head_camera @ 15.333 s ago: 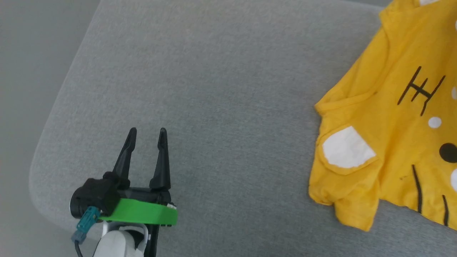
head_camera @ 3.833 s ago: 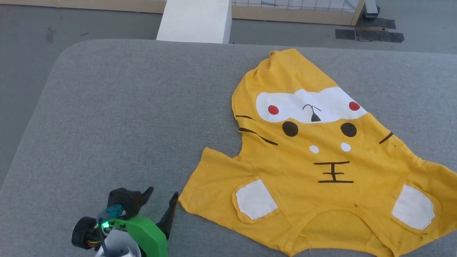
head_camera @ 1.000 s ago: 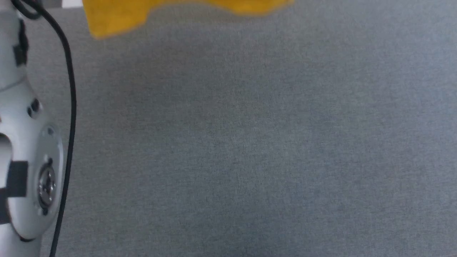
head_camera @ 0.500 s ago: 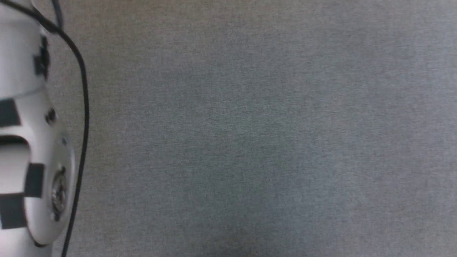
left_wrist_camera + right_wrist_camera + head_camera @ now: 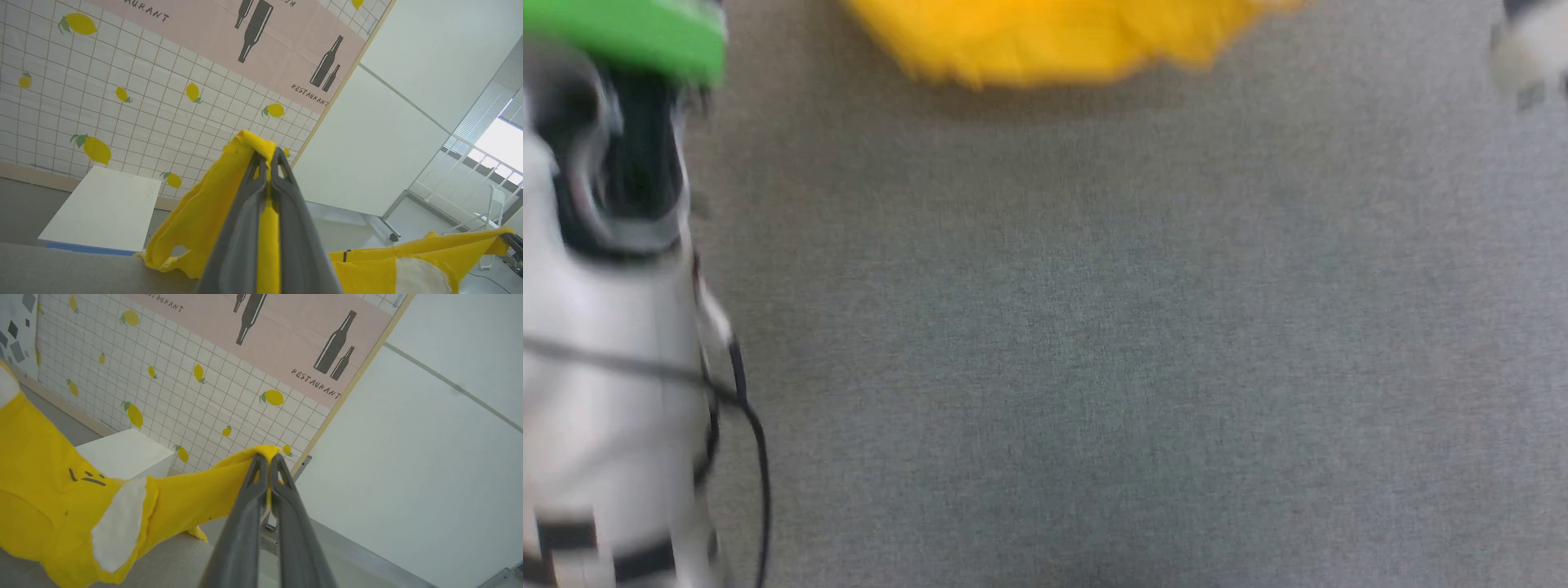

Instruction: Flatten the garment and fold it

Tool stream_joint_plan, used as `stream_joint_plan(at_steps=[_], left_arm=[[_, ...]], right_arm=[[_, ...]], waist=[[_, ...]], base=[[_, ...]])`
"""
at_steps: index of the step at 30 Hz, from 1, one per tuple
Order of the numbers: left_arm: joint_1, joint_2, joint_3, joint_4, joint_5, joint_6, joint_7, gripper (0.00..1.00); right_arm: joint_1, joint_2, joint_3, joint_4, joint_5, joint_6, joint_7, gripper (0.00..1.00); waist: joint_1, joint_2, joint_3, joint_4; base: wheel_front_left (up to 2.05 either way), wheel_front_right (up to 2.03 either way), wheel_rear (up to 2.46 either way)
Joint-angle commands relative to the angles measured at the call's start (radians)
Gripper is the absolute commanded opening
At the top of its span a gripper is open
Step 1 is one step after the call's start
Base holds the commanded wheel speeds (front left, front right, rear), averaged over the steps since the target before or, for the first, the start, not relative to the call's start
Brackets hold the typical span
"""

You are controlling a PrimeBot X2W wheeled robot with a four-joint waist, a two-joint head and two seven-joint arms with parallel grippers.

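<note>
a: what's changed since the shirt [image 5: 36, 457] lay flat?
b: it hangs over the worktop [image 5: 1094, 327] now, held up at both ends. the left gripper [image 5: 269, 157] and right gripper [image 5: 267, 459] each have jaws clamped on a yellow edge; before, the left stood open beside it.

shirt [image 5: 36, 465]: bright yellow, white patches, black marks | worktop [image 5: 1094, 343]: plain grey | backdrop [image 5: 155, 106]: white grid, yellow lemons, pink band, dark bottles
</note>
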Motion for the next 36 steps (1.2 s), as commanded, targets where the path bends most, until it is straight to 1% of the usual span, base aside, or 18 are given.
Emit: stream_joint_plan(at_steps=[1, 3, 6, 9, 10, 11, 15, 17, 19, 22, 24, 27, 31, 36], left_arm=[[0.1, 0.008, 0.009, -0.067, -0.006, 0.021, 0.015, 0.0], [0.221, 0.015, 0.016, -0.153, 0.002, 0.043, 0.028, 0.0], [0.387, 0.02, 0.024, -0.253, 0.02, 0.07, 0.033, 0.0], [0.558, -0.002, 0.044, -0.322, 0.013, 0.107, 0.031, 0.0], [0.606, -0.012, 0.05, -0.335, 0.004, 0.117, 0.032, 0.0], [0.668, -0.016, 0.053, -0.345, 0.002, 0.123, 0.034, 0.0], [0.878, 0.007, 0.05, -0.331, 0.055, 0.138, 0.039, 0.0], [0.965, -0.001, 0.044, -0.318, 0.06, 0.146, 0.04, 0.0], [1.039, -0.024, 0.039, -0.317, 0.033, 0.148, 0.048, 0.0], [1.124, -0.051, 0.027, -0.336, -0.021, 0.139, 0.071, 0.0], [1.176, -0.046, 0.021, -0.352, -0.049, 0.127, 0.1, 0.0], [1.247, -0.017, 0.027, -0.379, -0.077, 0.12, 0.149, 0.0], [1.336, 0.016, 0.061, -0.412, -0.093, 0.137, 0.193, 0.0], [1.415, 0.03, 0.111, -0.457, -0.101, 0.162, 0.201, 0.0]], right_arm=[[0.097, 0.003, -0.042, -0.061, 0.02, -0.002, 0.03, 0.0], [0.215, 0.01, -0.101, -0.145, 0.029, -0.002, 0.065, 0.0], [0.384, 0.042, -0.19, -0.247, 0.032, -0.002, 0.098, 0.0], [0.562, 0.096, -0.261, -0.327, 0.03, -0.002, 0.123, 0.0], [0.61, 0.113, -0.278, -0.344, 0.025, -0.002, 0.127, 0.0], [0.666, 0.145, -0.305, -0.354, 0.033, -0.002, 0.129, 0.0], [0.84, 0.227, -0.382, -0.363, 0.026, -0.002, 0.118, 0.0], [0.919, 0.264, -0.41, -0.363, 0.021, -0.002, 0.114, 0.0], [0.991, 0.295, -0.435, -0.362, 0.021, -0.002, 0.117, 0.0], [1.083, 0.324, -0.465, -0.367, 0.028, -0.002, 0.126, 0.0], [1.141, 0.342, -0.475, -0.387, 0.042, -0.002, 0.148, 0.0], [1.213, 0.359, -0.493, -0.42, 0.064, -0.002, 0.193, 0.0], [1.301, 0.373, -0.515, -0.469, 0.093, -0.002, 0.263, 0.0], [1.379, 0.38, -0.547, -0.526, 0.115, -0.002, 0.31, 0.0]], waist=[[0.0, 0.0, -0.091, 0.014], [0.0, 0.0, -0.12, 0.019], [0.0, 0.0, -0.164, 0.029], [0.0, 0.0, -0.207, 0.036], [0.0, 0.0, -0.219, 0.037], [0.0, 0.0, -0.236, 0.038], [0.0, 0.0, -0.293, 0.043], [0.0, 0.0, -0.323, 0.047], [0.0, 0.0, -0.35, 0.05], [0.0, 0.0, -0.386, 0.055], [0.0, 0.0, -0.404, 0.054], [0.0, 0.0, -0.425, 0.049], [0.0, 0.0, -0.439, 0.039], [0.0, 0.0, -0.443, 0.032]], base=[[0.0, 0.0, 0.0], [0.0, 0.0, 0.0], [0.0, 0.0, 0.0], [0.0, 0.0, 0.0], [0.0, 0.0, 0.0], [0.0, 0.0, 0.0], [0.0, 0.0, 0.0], [0.0, 0.0, 0.0], [0.0, 0.0, 0.0], [0.0, 0.0, 0.0], [0.0, 0.0, 0.0], [0.0, 0.0, 0.0], [0.0, 0.0, 0.0], [0.0, 0.0, 0.0]])
